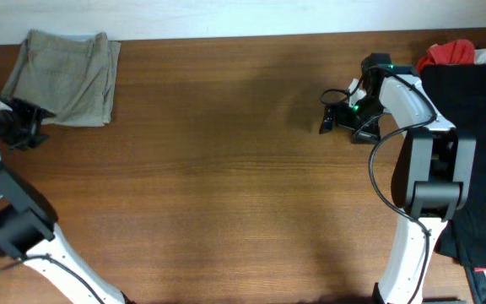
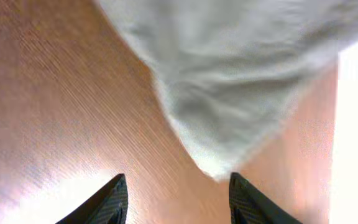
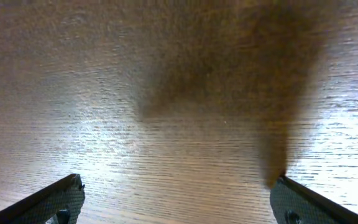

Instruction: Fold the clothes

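Observation:
The khaki-beige clothes (image 1: 64,76) lie folded in a neat rectangle at the table's far left corner. In the left wrist view they (image 2: 229,74) fill the upper part, one corner pointing down toward the fingers. My left gripper (image 1: 30,123) (image 2: 178,196) is open and empty, just off the lower left corner of the clothes, with bare wood between its fingers. My right gripper (image 1: 329,116) (image 3: 176,202) is open wide and empty over bare table at the far right.
A black cloth (image 1: 479,152) covers the right side of the table, with a red and white garment (image 1: 456,52) at its far end. The wooden table (image 1: 226,169) stretches between the two arms. A white wall edge runs along the back.

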Available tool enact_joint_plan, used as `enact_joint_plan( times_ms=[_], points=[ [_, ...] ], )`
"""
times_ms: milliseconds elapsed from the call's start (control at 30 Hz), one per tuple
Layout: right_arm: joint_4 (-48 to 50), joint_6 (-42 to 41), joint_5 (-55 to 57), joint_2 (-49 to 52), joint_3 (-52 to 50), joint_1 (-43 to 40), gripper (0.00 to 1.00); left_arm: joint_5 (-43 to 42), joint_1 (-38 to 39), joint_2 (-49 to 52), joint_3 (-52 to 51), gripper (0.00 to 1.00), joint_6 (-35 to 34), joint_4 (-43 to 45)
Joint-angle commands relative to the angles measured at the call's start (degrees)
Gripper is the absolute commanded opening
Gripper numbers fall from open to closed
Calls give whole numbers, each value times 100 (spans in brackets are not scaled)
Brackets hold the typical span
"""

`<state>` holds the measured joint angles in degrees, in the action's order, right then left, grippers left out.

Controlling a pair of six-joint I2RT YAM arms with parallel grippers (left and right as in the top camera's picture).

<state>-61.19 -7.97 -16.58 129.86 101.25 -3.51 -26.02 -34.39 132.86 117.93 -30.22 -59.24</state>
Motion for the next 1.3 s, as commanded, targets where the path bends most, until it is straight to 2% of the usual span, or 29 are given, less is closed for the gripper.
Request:
enact_joint_plan(
  times_ms=[0, 67, 100, 133, 300, 367, 467, 600, 800, 1100, 1167, 1267],
  points=[
    [203, -269, -118, 175, 28, 13, 99, 28, 15, -1158, 7, 53, 632, -391],
    [-286, -332, -1447, 153, 127, -61, 99, 26, 15, -1657, 7, 56, 697, -901],
    [-439, -267, -2135, 61, 205, -107, 99, 26, 15, -1810, 4, 77, 697, -1147],
    [-601, -107, -2157, -269, 227, -140, 99, 28, 15, -1934, 4, 99, 697, -1552],
    [-1423, 70, -807, -2424, 225, -52, 99, 33, 15, -1932, 4, 99, 697, -1759],
    [-1899, 63, 223, -3615, 225, 205, 99, 35, 13, -1932, 2, 99, 697, -1759],
    [-2426, -389, 1211, -4894, 225, 728, 99, 35, 13, -1932, 4, 99, 697, -1757],
    [-2938, -557, 1276, -6006, 225, 1167, 99, 35, 13, -1932, 4, 99, 697, -1757],
    [-3117, -603, 1276, -6773, 225, 1213, 99, 35, 13, -1932, 2, 99, 697, -1757],
    [-3300, -579, 1285, -6843, 175, 1213, 99, 35, 13, -1932, 4, 99, 697, -1757],
    [-2787, -232, 1279, -7123, -190, 1213, 99, 35, 13, -1932, 2, 99, 697, -1757],
    [-1519, -39, 1279, -8122, -1462, 1209, 99, 35, 13, -1932, 4, 99, 697, -1757]
  ],
)
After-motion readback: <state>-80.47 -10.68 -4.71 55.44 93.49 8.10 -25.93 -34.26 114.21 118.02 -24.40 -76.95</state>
